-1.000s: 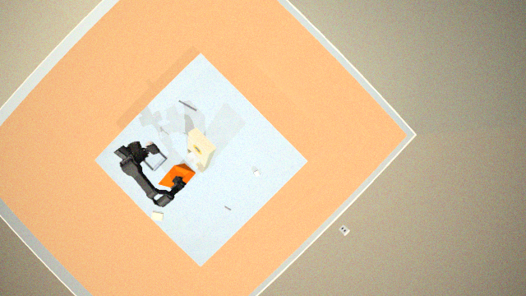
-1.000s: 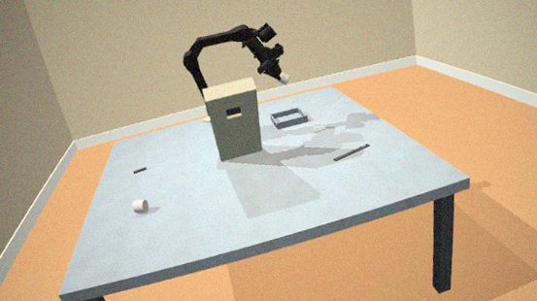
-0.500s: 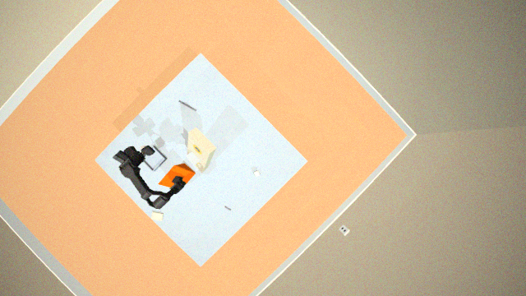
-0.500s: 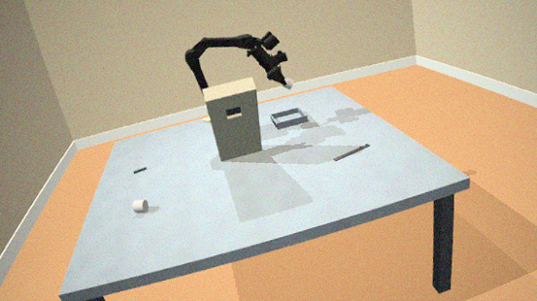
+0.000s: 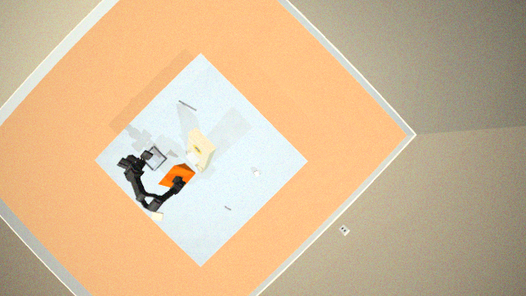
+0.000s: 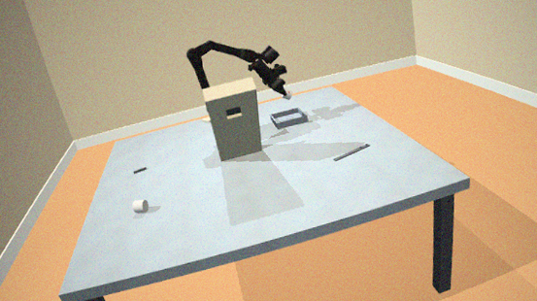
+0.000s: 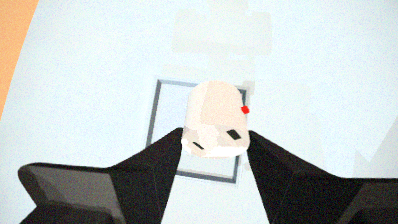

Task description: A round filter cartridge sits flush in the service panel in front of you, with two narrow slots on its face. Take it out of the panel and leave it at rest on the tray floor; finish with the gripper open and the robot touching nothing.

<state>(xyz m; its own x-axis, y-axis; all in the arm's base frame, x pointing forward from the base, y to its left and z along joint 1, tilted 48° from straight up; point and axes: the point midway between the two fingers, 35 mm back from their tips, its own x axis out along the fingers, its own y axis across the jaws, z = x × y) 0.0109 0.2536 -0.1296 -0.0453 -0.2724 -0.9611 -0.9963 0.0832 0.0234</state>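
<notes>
Pale tabletop [image 5: 246, 197] [image 6: 183, 226] [image 7: 75, 65]: cartridge [image 6: 288, 95] [image 7: 217, 110] pinched in my half-open gripper [image 5: 146, 155] [image 6: 286, 93] [image 7: 214, 134] above tray [image 5: 160, 164] [image 6: 290, 122] [image 7: 207, 177]; transfer underway, next lower inside.
</notes>
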